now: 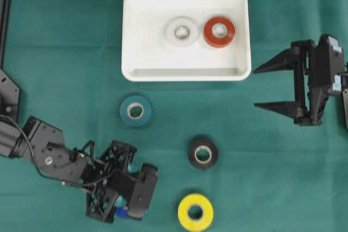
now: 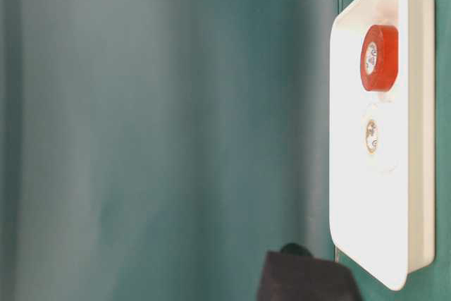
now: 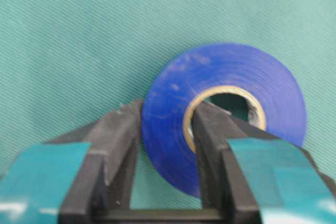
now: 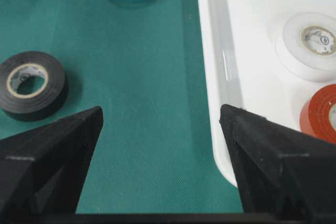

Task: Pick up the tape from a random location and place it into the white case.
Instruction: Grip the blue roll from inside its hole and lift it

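- Your left gripper (image 3: 165, 129) is clamped on the blue tape (image 3: 226, 114), one finger through its core.
- Your right gripper (image 1: 274, 85) stands wide beside the white case (image 1: 136, 36).

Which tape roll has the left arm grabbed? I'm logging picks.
The blue roll: the left gripper's fingers pinch its wall, one inside the core. The teal, black and yellow rolls lie free on the cloth.

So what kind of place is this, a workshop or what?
Likely a robot lab test bench: a green cloth-covered table, two robot arms, and coloured tape rolls laid out beside a white case.
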Robot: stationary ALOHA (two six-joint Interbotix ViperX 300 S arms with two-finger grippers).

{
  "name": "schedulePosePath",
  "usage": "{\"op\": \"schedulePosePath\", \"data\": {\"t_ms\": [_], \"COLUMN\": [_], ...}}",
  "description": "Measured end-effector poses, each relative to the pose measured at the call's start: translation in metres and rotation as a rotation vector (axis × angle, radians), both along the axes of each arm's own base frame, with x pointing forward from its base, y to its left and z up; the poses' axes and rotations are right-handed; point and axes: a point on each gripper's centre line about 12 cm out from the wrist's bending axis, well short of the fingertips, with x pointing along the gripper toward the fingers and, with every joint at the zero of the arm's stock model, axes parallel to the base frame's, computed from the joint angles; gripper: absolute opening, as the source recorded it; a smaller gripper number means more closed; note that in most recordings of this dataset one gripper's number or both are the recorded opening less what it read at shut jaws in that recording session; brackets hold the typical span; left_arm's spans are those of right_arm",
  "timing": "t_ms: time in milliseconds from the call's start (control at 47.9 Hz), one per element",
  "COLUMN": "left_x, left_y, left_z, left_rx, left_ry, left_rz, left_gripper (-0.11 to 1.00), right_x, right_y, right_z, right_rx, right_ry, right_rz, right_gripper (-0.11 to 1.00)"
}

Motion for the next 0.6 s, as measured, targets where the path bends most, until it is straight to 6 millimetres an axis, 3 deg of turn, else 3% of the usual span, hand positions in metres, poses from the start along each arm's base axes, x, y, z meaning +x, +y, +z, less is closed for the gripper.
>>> {"op": "schedulePosePath", "data": {"t_ms": [271,605], "left_x": [-0.003,-0.017], "left_y": [0.001,0.007], "left_z": [0.017,0.07], "left_rx": [-0.009,-0.006], "left_ry": [-0.02,-0.014], "left_rz": [-0.001,-0.001], "left_gripper": [0.24,0.24], "right_x": [0.0,0.0], "right_y": [0.0,0.0], "right_z": [0.0,0.001], "right_rx": [-0.001,-0.001], "right_ry": [0.002,-0.001], "right_rz": [0.0,0.001], "right_gripper": [0.85,0.85]}}
